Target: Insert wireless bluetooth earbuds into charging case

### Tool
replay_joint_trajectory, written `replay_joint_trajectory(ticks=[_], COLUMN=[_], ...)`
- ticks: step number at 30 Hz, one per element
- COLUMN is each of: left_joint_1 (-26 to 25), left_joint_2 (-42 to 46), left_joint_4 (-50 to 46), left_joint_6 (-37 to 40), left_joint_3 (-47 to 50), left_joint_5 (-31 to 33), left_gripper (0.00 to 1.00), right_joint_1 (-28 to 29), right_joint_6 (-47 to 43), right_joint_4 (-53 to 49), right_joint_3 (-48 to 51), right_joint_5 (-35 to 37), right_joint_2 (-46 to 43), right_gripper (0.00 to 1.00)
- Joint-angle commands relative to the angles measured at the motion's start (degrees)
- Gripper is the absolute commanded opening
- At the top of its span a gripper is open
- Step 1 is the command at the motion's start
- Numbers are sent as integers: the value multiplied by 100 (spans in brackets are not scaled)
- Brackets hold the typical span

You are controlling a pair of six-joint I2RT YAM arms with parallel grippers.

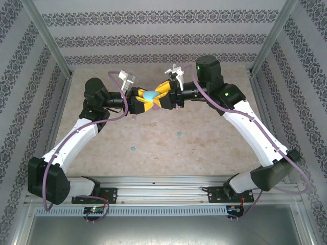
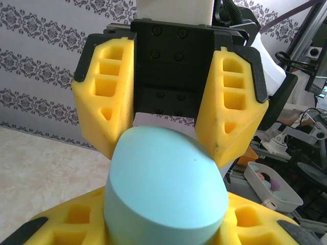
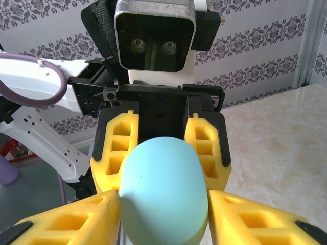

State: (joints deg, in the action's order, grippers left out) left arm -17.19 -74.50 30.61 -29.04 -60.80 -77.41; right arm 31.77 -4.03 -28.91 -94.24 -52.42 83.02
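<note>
The cyan oval charging case (image 1: 149,94) is held in the air over the back middle of the table, closed, between both grippers. My left gripper (image 1: 143,100) is shut on its near end (image 2: 163,194), yellow fingers (image 2: 66,224) under each side. From the opposite side my right gripper (image 1: 160,97) is part open around the case (image 3: 163,189), and its fingers (image 3: 255,219) are beside both flanks. Two tiny cyan earbuds (image 1: 179,133) (image 1: 134,148) lie on the table in front. A pale purple earbud (image 1: 134,117) lies under the left arm's wrist.
The beige tabletop (image 1: 204,148) is walled by patterned panels and metal posts (image 1: 48,43). A white tray (image 2: 271,186) with pink items sits beyond the table in the left wrist view. Purple cables loop along both arms.
</note>
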Motion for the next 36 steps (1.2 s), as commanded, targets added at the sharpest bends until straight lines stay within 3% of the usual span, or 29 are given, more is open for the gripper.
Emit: replay_joint_trajectory(ticks=[1, 3, 6, 10, 16, 21, 28, 36], left_joint_1=[-39, -44, -46, -42, -43, -44, -41, -42], left_joint_2=[112, 105, 109, 103, 129, 162, 164, 185], left_joint_4=[151, 147, 145, 139, 104, 104, 151, 166], left_joint_6=[-74, -74, -76, -81, -87, -34, -5, -5], left_joint_3=[-209, -208, -226, -246, -262, -203, -229, -207], left_joint_5=[-126, -135, -137, -144, -164, -152, -128, -110], left_gripper=[23, 23, 23, 23, 23, 23, 23, 23], right_joint_1=[65, 72, 104, 108, 127, 27, -125, -180], right_joint_6=[-149, -172, -261, -361, -321, 503, 1084, 1604], right_joint_4=[220, 227, 127, -16, -10, 179, 490, 734], right_joint_3=[-8, 0, -14, -68, -183, -452, -337, -252], right_joint_5=[38, -35, -100, -91, 2, -77, 281, 552], right_joint_2=[-32, -31, -12, 45, 129, 291, 198, 210], right_gripper=[52, 59, 61, 51, 46, 40, 43, 54])
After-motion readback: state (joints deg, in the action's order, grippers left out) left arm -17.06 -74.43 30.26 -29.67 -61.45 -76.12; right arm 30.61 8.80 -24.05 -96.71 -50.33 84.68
